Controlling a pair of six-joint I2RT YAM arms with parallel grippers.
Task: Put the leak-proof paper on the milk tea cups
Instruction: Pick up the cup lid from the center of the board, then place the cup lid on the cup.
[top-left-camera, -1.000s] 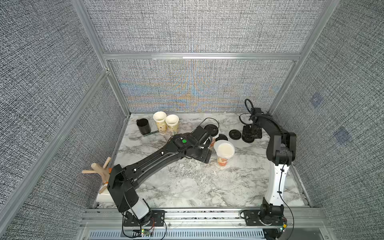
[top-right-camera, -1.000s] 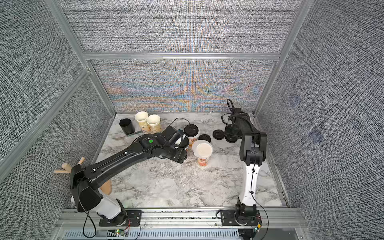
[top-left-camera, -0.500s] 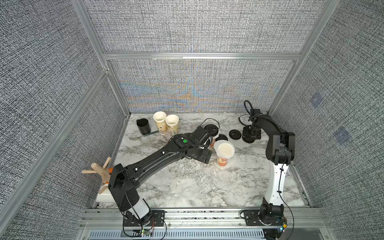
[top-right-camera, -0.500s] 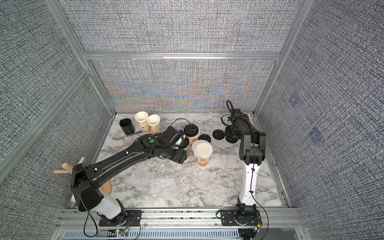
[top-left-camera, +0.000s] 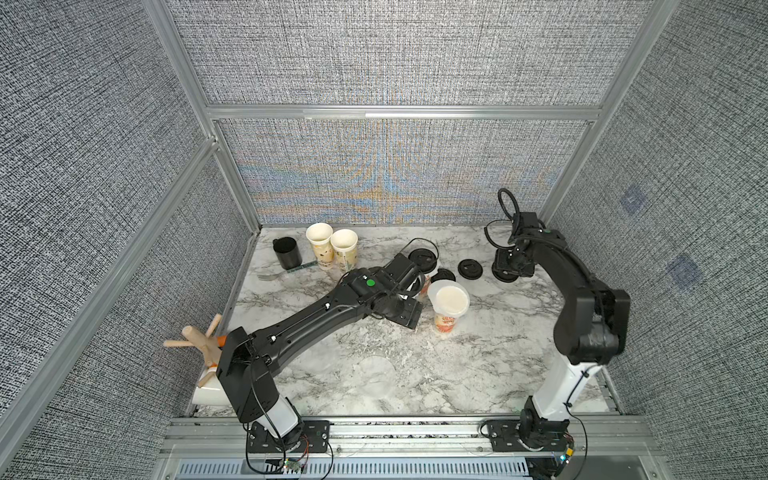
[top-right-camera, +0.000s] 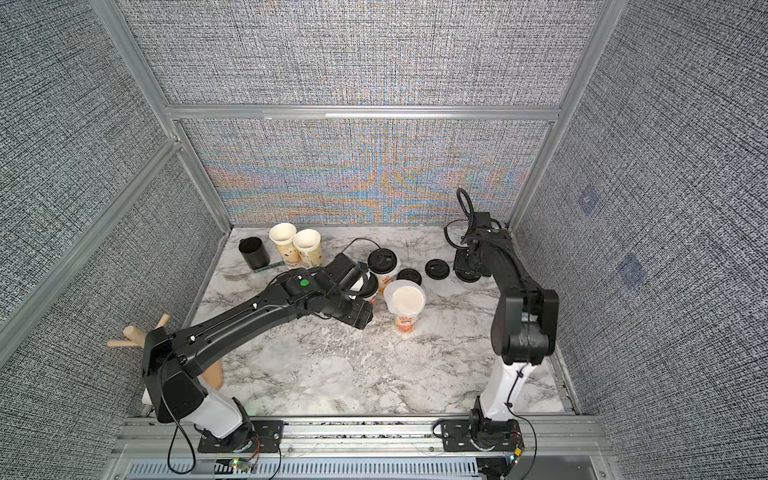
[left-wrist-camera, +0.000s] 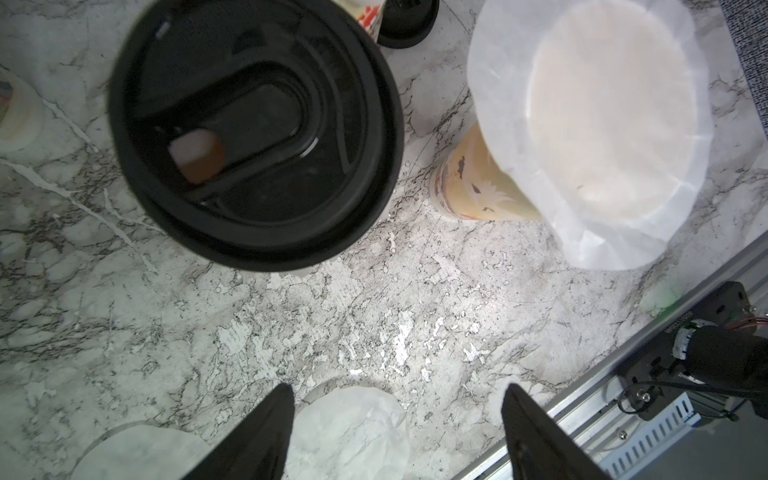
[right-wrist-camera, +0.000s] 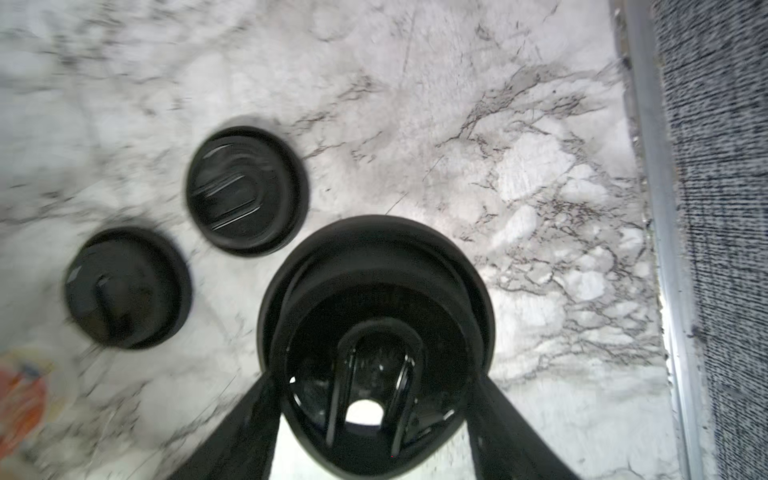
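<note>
1. Grey woven panels on aluminium framing enclose the marble table.
2. We see the left arm reach to the table's middle. The left fingers stand wide apart and hold nothing, above a loose sheet lying flat on the marble.
3. We see the right arm bend toward the far right corner. The right fingers press on both sides of a black lid held between them.
4. Milk tea cups: a pair of open cups stands side by side at the back. A lidded cup stands just beyond the left wrist, and the covered cup stands near the centre.
5. Leak-proof paper: one sheet drapes over the covered cup's mouth, its edge overhanging the rim. We make out two faint sheets toward the front of the table.
6. Two loose lids lie between the lidded cup and the right fingers.
</note>
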